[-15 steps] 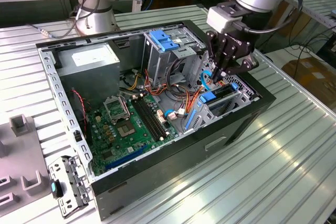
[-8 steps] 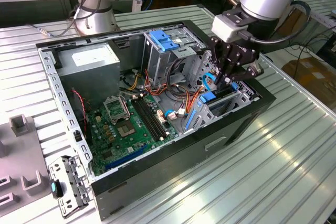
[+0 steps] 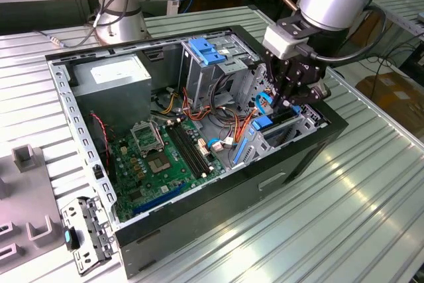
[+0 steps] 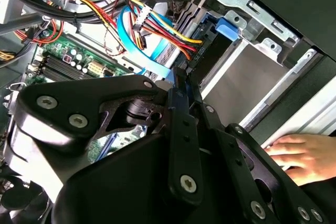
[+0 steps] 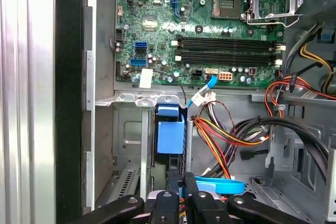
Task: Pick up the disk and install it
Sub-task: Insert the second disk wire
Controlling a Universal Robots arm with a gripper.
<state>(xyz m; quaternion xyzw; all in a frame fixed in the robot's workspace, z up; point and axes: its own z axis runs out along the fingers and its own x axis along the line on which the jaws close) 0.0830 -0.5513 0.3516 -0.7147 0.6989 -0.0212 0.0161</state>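
In the exterior view we look down from above and off to one side at the whole open black computer case (image 3: 199,223) on the ribbed metal table (image 3: 358,217). In both wrist views we sit close behind the black gripper (image 5: 181,203), facing into the case; both share the green motherboard (image 5: 210,30) (image 4: 79,64).

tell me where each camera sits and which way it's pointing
Exterior view: off the arm, above one corner of the open computer case, looking down at the motherboard; shows the arm and gripper over the drive bay.
Second wrist view: on the wrist, looking past the black gripper linkage at the cables and bay; a person's hand rests at the case edge.
First wrist view: on the wrist, looking along the case interior toward the motherboard; gripper linkage at the frame edge.
Shared: both wrist views show the orange-and-yellow cables and the flat blue cable.
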